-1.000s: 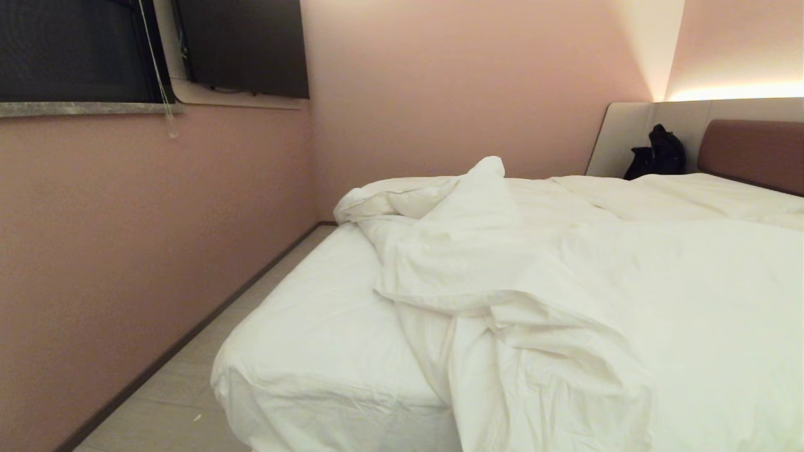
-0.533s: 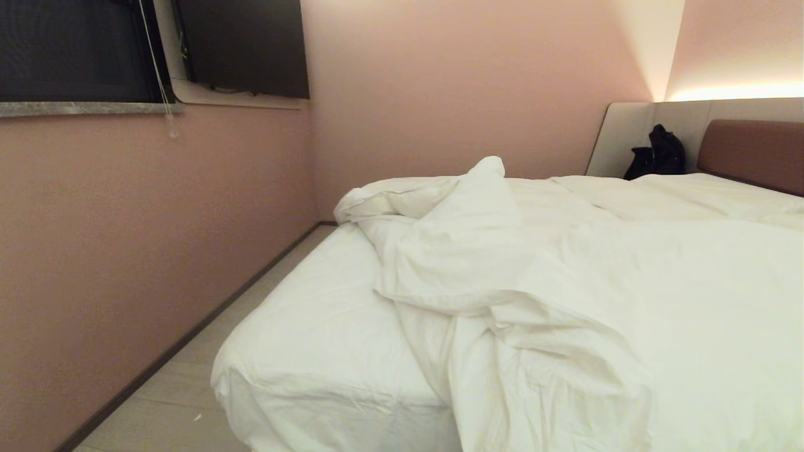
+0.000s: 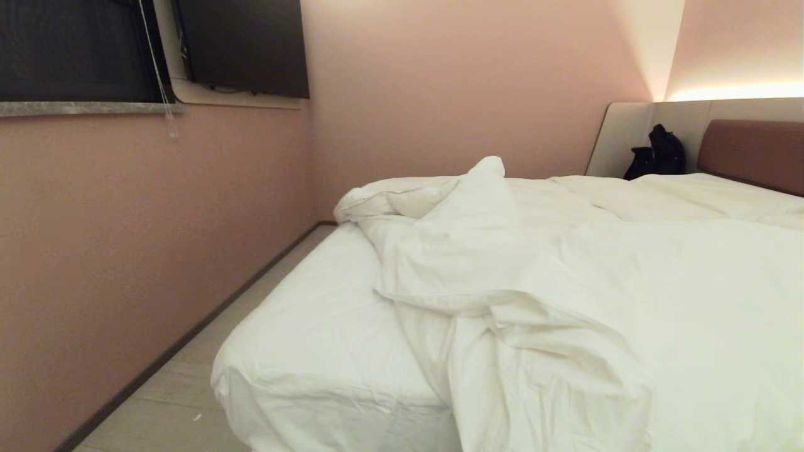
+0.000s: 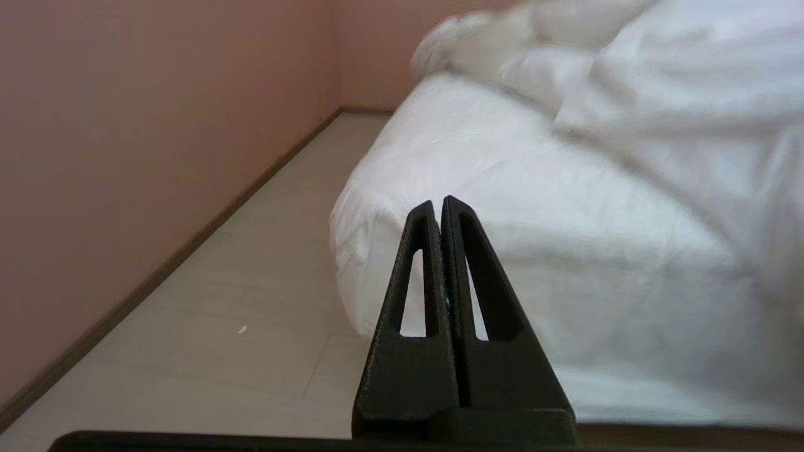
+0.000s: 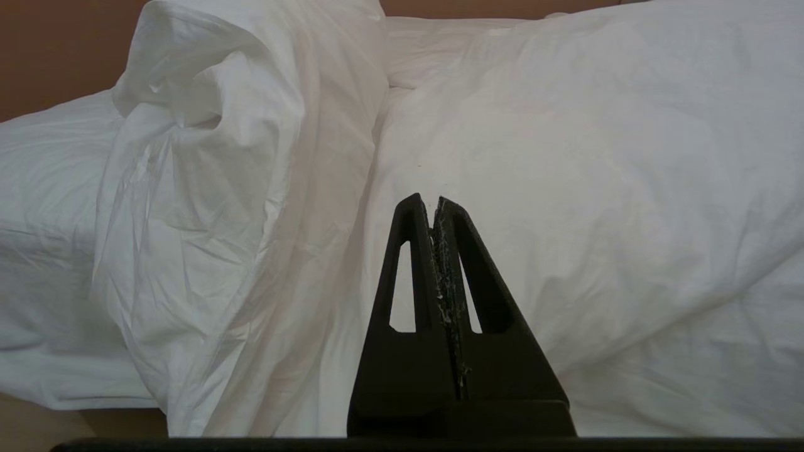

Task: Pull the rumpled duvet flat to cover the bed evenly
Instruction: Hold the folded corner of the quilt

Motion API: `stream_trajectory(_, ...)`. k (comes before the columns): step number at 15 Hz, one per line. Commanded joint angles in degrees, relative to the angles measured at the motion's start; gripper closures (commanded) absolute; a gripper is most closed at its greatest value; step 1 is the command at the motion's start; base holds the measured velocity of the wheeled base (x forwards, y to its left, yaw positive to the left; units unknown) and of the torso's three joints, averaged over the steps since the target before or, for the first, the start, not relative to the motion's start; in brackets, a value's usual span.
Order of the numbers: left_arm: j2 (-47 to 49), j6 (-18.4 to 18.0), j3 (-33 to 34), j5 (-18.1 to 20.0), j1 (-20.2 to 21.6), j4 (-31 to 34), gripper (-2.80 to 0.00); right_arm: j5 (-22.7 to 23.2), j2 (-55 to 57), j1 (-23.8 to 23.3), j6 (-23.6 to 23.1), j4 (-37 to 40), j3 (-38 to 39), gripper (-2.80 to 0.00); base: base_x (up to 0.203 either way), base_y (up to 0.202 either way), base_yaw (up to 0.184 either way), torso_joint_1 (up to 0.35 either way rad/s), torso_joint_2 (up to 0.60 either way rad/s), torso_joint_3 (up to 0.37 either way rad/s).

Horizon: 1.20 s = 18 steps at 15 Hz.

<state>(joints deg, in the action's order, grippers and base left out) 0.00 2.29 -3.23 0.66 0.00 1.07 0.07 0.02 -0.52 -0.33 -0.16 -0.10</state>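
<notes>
White bedding is seen throughout: the bed (image 3: 326, 351) is left bare at its near left corner, where only the mattress sheet shows. The duvet (image 3: 565, 282) is bunched toward the middle and right, its folded edge heaped along the left side and hanging over the foot edge. That folded edge should be grasped low and drawn toward the bare corner. A black bag is seen by the headboard. The left gripper (image 4: 441, 202) and right gripper (image 5: 427, 201) are clenched on nothing.
</notes>
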Motion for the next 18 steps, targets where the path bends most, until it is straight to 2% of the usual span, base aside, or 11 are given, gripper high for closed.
stream_trajectory(1, 0.14, 0.75, -5.13, 0.69, 0.00, 2.01, 0.00, 0.05, -0.02, 0.00, 0.03, -0.02, 0.01, 0.00, 0.000, 0.000, 0.000, 0.000, 0.00, 0.000)
stream_trajectory(3, 0.64, 2.46, -9.66, 2.98, 0.00, 6.43, 0.00, 0.06, -0.02, 0.00, -0.02, -0.02, -0.04, 0.00, 0.000, 0.000, 0.000, 0.000, 0.00, 0.000)
stream_trajectory(5, 5.55, 5.52, -15.16, 6.27, -0.03, 7.90, 0.00, 0.01, -0.02, 0.08, -0.02, -0.02, 0.01, 0.00, 0.000, 0.000, 0.000, 0.000, 0.00, 0.000)
stream_trajectory(9, 24.04, 16.75, -24.58, 12.72, -0.44, 5.62, 0.00, 0.02, -0.02, 0.00, -0.02, -0.02, 0.01, 0.00, 0.000, 0.000, 0.000, 0.000, 0.00, 0.000)
stream_trajectory(13, 49.02, 25.58, -32.76, 19.00, -0.52, -1.51, 0.00, 0.01, -0.02, 0.08, -0.02, -0.02, 0.01, 0.00, 0.000, 0.000, 0.000, 0.000, 0.00, 0.000)
stream_trajectory(18, 83.34, 34.67, -49.33, 23.69, -1.98, -5.60, 0.00, 0.01, -0.02, 0.00, -0.02, -0.02, 0.01, 0.00, 0.000, 0.000, 0.000, 0.000, 0.00, 0.000)
